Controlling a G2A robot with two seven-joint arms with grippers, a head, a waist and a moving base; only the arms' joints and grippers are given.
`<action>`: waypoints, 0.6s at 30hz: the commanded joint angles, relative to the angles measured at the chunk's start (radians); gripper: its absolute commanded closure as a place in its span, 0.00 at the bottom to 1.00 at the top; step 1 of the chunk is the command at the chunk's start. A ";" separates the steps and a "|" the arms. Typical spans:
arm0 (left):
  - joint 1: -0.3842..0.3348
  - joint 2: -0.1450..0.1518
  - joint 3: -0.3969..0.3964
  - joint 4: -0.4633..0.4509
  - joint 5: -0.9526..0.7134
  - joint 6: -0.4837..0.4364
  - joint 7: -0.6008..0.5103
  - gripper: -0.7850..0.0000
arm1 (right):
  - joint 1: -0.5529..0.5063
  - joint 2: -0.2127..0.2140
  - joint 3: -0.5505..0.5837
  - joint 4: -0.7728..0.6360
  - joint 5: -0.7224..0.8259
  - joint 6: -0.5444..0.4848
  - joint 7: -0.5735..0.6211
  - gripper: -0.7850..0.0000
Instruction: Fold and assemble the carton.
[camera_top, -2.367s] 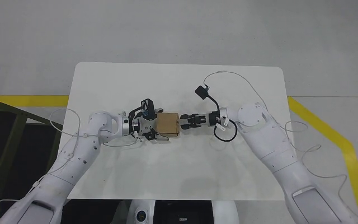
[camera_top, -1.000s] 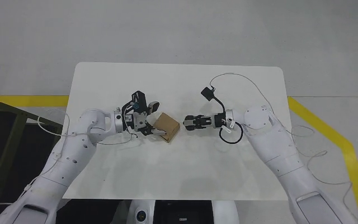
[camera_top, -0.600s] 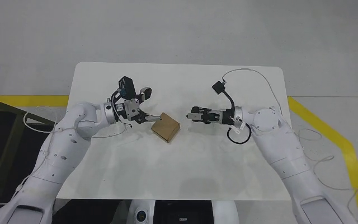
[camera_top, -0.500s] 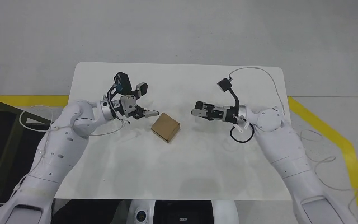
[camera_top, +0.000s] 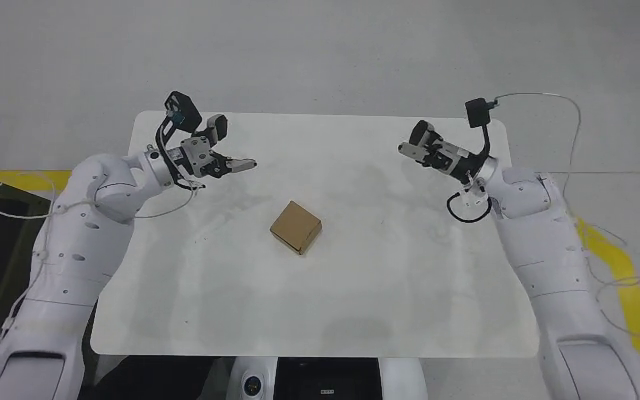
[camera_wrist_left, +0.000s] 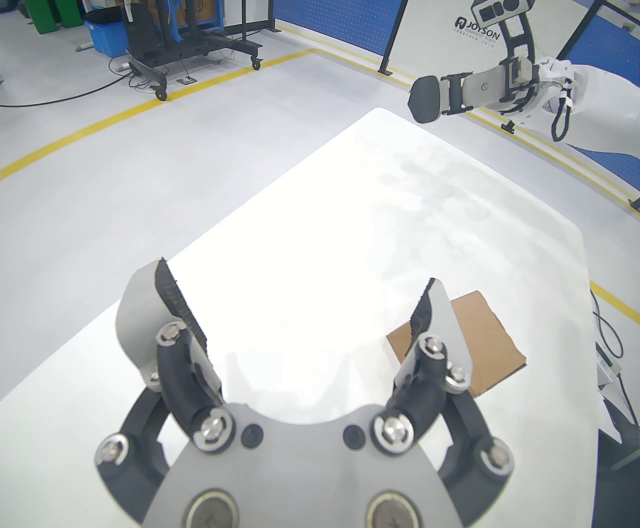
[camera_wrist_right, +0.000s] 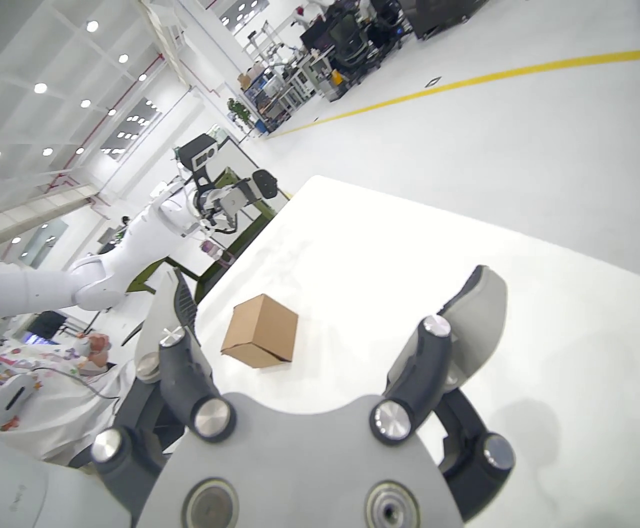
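The carton (camera_top: 296, 227) is of plain brown cardboard, matte, with straight, sharp edges. It has the shape of a closed box, low and nearly square when seen from above. It lies on the table (camera_top: 420, 300) near the middle, turned so that its corners, not its sides, point to the table's edges. Nothing touches it. In the right wrist view the carton (camera_wrist_right: 260, 337) shows a flat top and two smooth sides. A thin dark line runs along the low edge of one side, where it meets the table.

The table is white and smooth, with rounded corners. Faint grey smudges show on its surface beyond the carton.

The left gripper (camera_top: 240, 163) hangs over the far left part of the table, well apart from the carton. Its jaws stand wide and hold nothing. The fingers (camera_wrist_left: 137, 315) are pale grey and curved, with black ribbed pads on the inner faces. They sit on black links, fixed with shiny round screws to a grey plate.

The right gripper (camera_top: 408, 147) hangs over the far right part of the table, also well apart from the carton. Its jaws are wide too, with nothing between them. It is of the same make: pale shells, dark pads, black links. A thin black cable (camera_top: 462, 208) loops beside the right wrist. A yellow line (camera_top: 20, 180) runs on the grey floor beside the table.
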 joint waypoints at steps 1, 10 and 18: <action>-0.018 0.001 -0.006 0.011 -0.002 0.002 -0.009 0.00 | 0.004 0.004 0.016 0.002 -0.073 0.012 -0.045 0.00; -0.090 0.001 -0.010 0.051 -0.013 -0.008 -0.050 0.00 | 0.020 0.030 0.095 -0.052 -0.345 0.055 -0.212 0.00; -0.115 -0.002 -0.003 0.073 -0.024 -0.011 -0.048 0.00 | 0.038 0.044 0.119 -0.078 -0.442 0.074 -0.240 0.00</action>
